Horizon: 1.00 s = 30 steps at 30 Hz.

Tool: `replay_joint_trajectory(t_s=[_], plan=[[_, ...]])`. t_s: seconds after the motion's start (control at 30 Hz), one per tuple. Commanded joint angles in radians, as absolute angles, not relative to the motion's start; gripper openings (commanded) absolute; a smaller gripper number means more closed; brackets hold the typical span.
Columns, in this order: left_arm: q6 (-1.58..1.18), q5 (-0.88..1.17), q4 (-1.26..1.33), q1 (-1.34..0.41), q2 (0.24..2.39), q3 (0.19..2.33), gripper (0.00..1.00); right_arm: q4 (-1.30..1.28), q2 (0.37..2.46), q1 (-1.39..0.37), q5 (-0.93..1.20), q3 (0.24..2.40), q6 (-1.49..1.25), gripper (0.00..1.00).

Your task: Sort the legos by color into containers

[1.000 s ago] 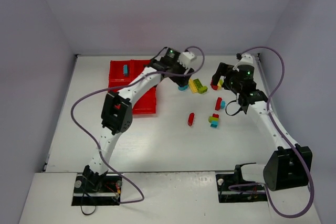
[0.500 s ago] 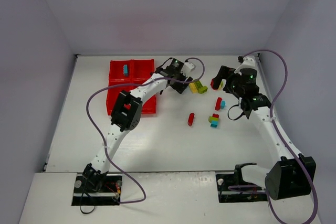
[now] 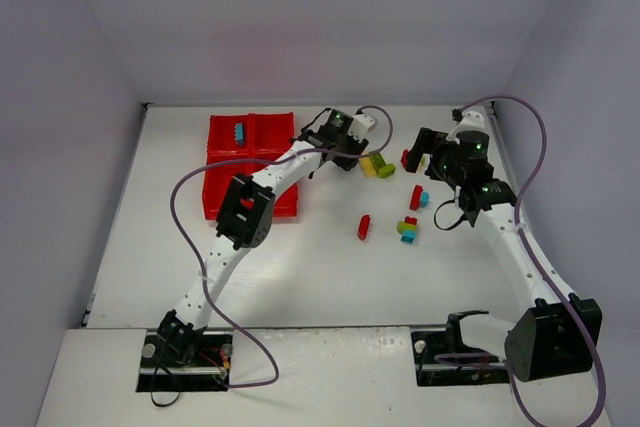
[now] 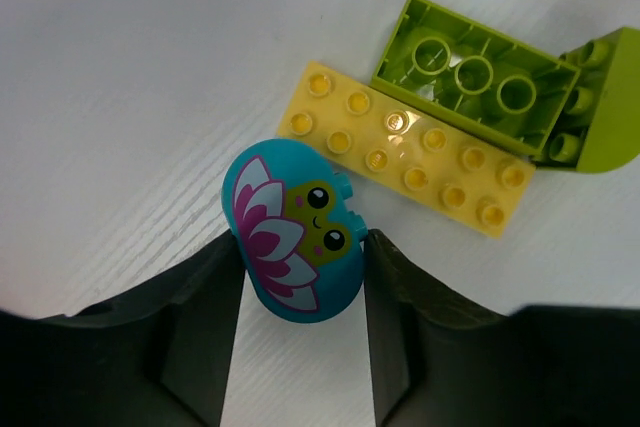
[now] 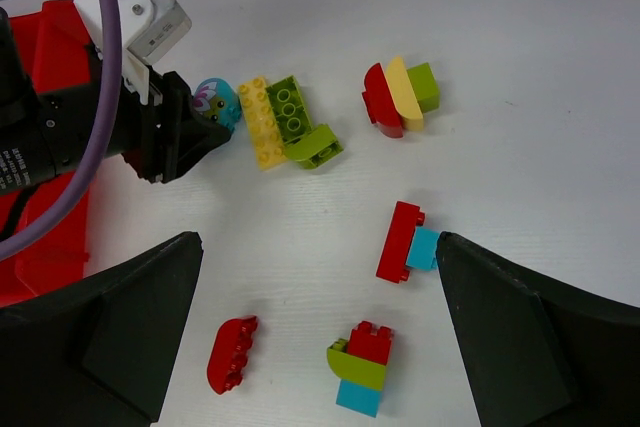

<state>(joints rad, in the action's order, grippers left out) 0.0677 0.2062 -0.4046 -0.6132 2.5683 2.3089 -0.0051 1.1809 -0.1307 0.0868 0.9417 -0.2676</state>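
- Near mid-table, loose legos (image 3: 408, 230) lie unsorted; right gripper (image 5: 318, 247) hovers above them, jaws wide apart, empty.
- Farther, left gripper (image 4: 300, 247) has narrowed within the last second; its jaws now close on the cyan brick (image 4: 290, 207) on the table beside a yellow brick (image 4: 410, 152).
- Judged: grasp still closing.
- Left arm stretched far, wrist low.
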Motion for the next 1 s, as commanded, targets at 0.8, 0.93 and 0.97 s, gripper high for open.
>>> replay_joint_trajectory(t_s=[0.8, 0.93, 0.97], plan=[[-0.155, -0.021, -0.446, -0.238, 2.123, 2.211, 0.13, 0.049, 1.218, -0.126, 0.097, 0.991, -0.279, 1.0], [-0.158, -0.025, -0.463, -0.167, 2.131, 2.187, 0.13, 0.055, 1.226, -0.127, 0.101, 0.986, -0.285, 1.0], [-0.16, -0.022, -0.466, -0.144, 2.149, 2.198, 0.12, 0.058, 1.23, -0.127, 0.103, 0.985, -0.284, 1.0]])
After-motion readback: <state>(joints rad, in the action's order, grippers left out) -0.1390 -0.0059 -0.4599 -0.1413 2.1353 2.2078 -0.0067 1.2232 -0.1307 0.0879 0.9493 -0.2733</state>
